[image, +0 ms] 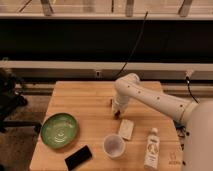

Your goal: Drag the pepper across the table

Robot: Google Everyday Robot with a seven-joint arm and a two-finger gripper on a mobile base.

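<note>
Mid-drag: gripper (116, 113) down on table (80, 100) just behind pale block (126, 129); jaws partly open, pepper hard to make out. Next: steady lateral pull.

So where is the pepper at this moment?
In the camera view the pepper sits mid-table, right under the gripper, just up-left of the pale block and above the white cup.

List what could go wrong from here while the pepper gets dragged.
1. The hand is low on the table, with the pale block and white cup just in front; dragging that way may shove them.
2. The tiny pepper sits at the hand's edge and might slip free.
</note>
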